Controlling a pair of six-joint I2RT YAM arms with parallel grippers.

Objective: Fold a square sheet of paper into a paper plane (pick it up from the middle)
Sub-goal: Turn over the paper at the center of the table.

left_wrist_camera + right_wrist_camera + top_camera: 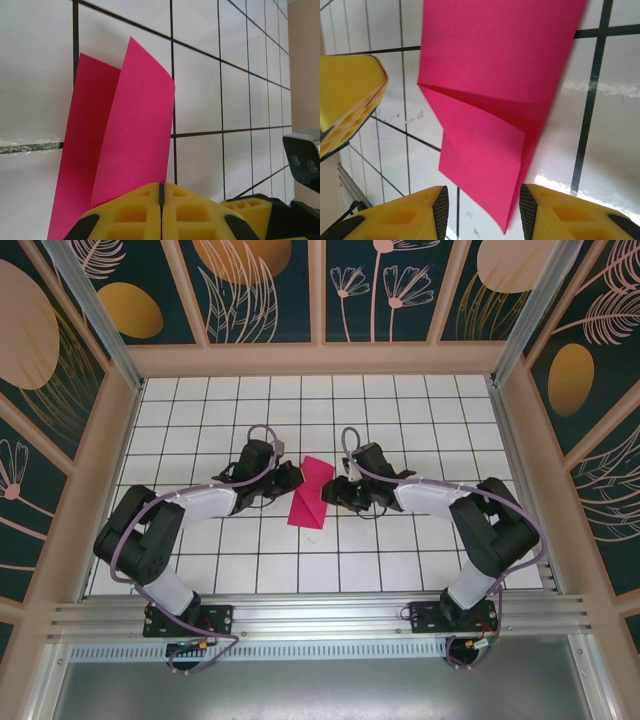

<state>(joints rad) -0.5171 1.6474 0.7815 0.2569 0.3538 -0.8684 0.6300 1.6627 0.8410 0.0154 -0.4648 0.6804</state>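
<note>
Paper first: looking at the square sheet of paper (311,495), magenta-red and thin. Finding it lying on the white tiled bench (400,570), about halfway between the left edge and the right edge, and about halfway between the near edge and the far edge too. Seeing it folded over into a long, narrow shape, with its far end leaning a little toward the right edge. Noticing two layers from the left wrist, one flap lying over the other. Spotting a slanted crease from the right wrist, running across the top layer.

Looking at the left gripper (160,186) next, just beside the paper's left side. Seeing its yellow jaws pressed tight together. Seeing the top flap running down behind them, but not being able to tell about any pinching of the paper.

Looking at the right gripper (482,207) last, just beside the paper's right side. Seeing its jaws standing well apart and holding nothing. Seeing one pointed corner of the paper poking into the gap between them, close to one jaw.
</note>
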